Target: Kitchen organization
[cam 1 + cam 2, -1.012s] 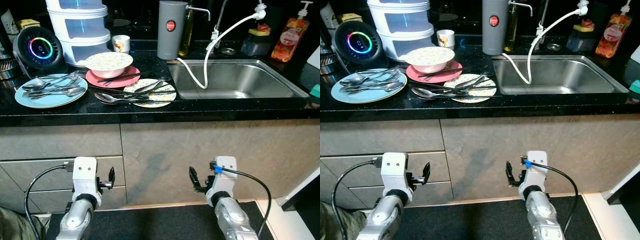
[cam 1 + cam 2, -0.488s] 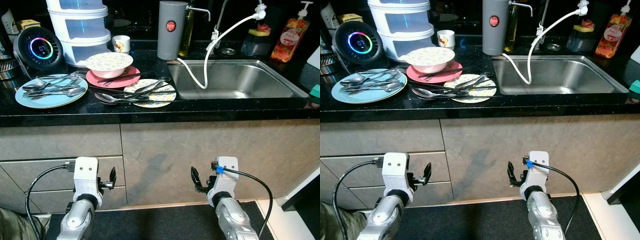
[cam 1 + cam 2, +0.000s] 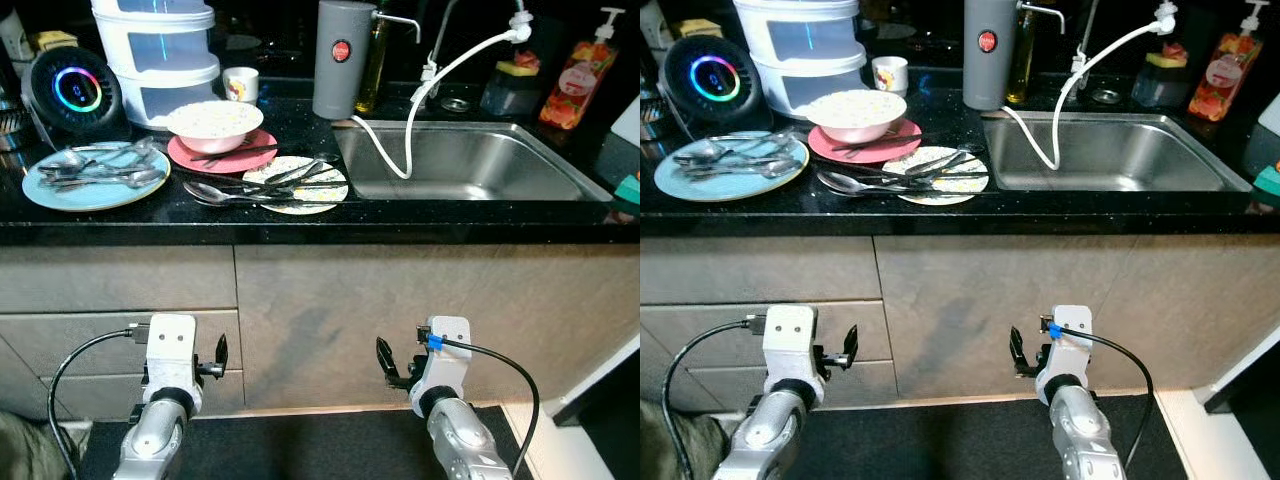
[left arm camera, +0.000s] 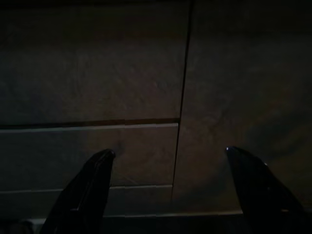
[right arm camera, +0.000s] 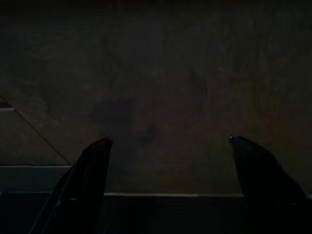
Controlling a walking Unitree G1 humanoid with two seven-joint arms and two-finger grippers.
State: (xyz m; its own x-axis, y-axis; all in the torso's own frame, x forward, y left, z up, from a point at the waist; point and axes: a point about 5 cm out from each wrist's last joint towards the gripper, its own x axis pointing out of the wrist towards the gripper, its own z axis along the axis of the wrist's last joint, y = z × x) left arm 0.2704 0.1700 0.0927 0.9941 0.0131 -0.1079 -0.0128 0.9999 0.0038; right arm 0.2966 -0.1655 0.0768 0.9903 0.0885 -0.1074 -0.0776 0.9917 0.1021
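Observation:
On the black counter [image 3: 420, 215] a blue plate [image 3: 60, 196] carries several spoons [image 3: 100, 172]. To its right a patterned bowl [image 3: 214, 120] sits on a pink plate [image 3: 200, 160]. A small patterned plate [image 3: 312, 203] holds more spoons and dark cutlery [image 3: 260, 192]. Both arms hang low before the cabinet fronts. My left gripper [image 3: 222, 357] is open with nothing in it, its fingers [image 4: 92, 175] wide apart. My right gripper [image 3: 384, 362] is open too, fingers [image 5: 90, 165] spread and empty.
A steel sink [image 3: 480, 170] lies at the right with a white hose [image 3: 410, 130] hanging into it. At the back stand a grey canister [image 3: 335, 60], a white stacked container [image 3: 155, 50], a mug [image 3: 238, 85], a round lit speaker [image 3: 75, 90] and a soap bottle [image 3: 568, 85].
The whole picture has shifted a little, so the camera has moved. Both grippers hang much as before, open.

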